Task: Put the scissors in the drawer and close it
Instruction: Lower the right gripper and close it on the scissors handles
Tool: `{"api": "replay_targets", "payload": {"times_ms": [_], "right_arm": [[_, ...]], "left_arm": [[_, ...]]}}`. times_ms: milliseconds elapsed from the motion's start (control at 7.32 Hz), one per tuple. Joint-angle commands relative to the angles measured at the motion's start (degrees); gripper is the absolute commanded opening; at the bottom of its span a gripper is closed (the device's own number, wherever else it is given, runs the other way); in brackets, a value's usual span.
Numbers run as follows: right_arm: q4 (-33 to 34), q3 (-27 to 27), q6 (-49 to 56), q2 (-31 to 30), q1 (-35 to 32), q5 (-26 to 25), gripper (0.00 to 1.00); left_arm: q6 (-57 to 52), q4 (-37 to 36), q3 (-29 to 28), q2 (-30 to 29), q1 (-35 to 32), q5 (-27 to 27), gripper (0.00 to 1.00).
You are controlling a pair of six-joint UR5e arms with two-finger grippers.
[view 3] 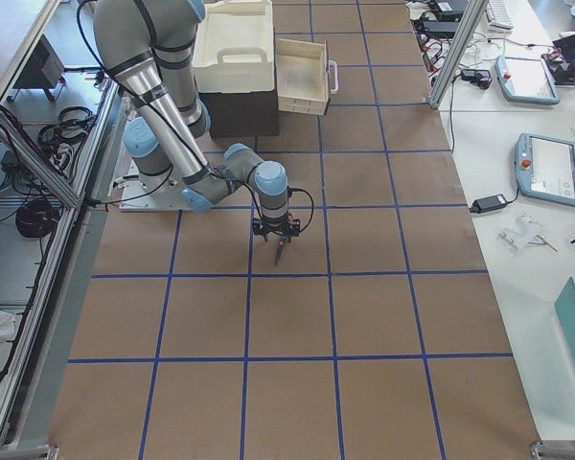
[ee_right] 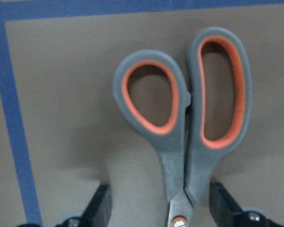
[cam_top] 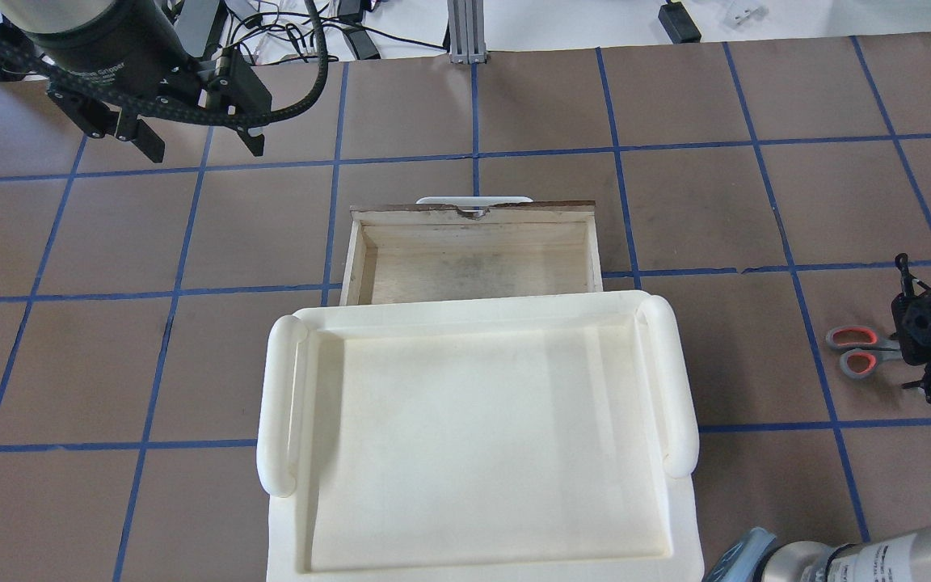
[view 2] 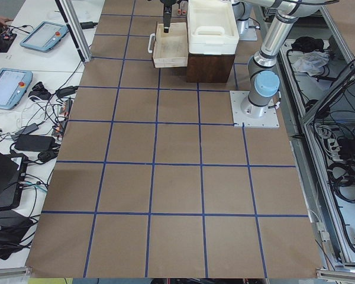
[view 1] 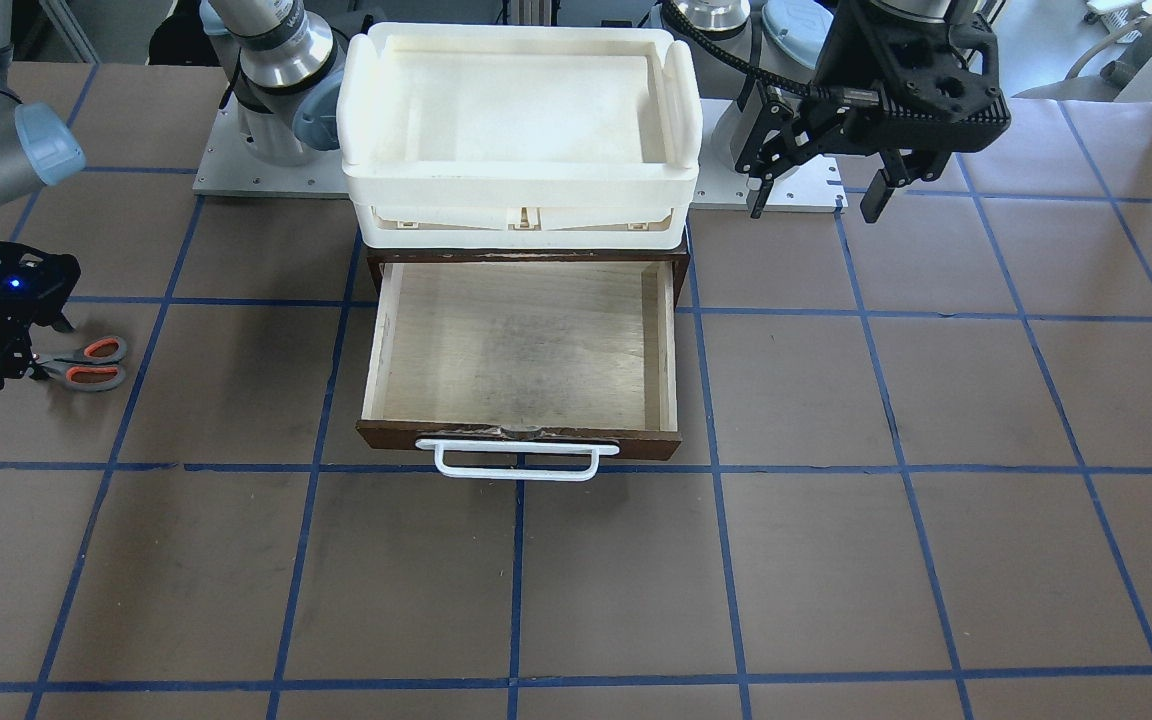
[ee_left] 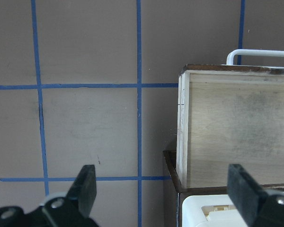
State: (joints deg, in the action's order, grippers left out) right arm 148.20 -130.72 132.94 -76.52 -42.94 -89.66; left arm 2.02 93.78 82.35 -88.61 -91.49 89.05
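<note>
Scissors [ee_right: 180,142] flat on the table [view 1: 836,560], far out on the robot's right, well apart from the drawer [view 1: 521,340]. Right gripper [ee_right: 161,210] down low, fingers spread either side of the shanks just below the orange-lined loops, not clamped. Left gripper [view 1: 816,205] high beside the cream tray [view 1: 521,185], spread wide, holding nothing. Drawer pulled open and bare, rear end under that tray. Risky bit now: pinching so thin and low a target, likely to slip or swivel, handle end sagging. Could also snag on the drawer's wall or the tray's lip going in, or land across the rim and block the closing.
</note>
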Motion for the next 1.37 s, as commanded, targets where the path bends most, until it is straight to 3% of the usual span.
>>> {"api": "replay_targets", "payload": {"times_ms": [0, 1229], "right_arm": [[0.0, 0.2, -0.2, -0.1, 0.0, -0.2, 0.69], [-2.1, 1.4, -1.1, -1.2, -0.7, -0.1, 0.66]], "left_arm": [[-0.1, 0.0, 0.0, -0.2, 0.0, -0.1, 1.00], [0.0, -0.4, -0.1, -0.4, 0.1, -0.1, 1.00]]}}
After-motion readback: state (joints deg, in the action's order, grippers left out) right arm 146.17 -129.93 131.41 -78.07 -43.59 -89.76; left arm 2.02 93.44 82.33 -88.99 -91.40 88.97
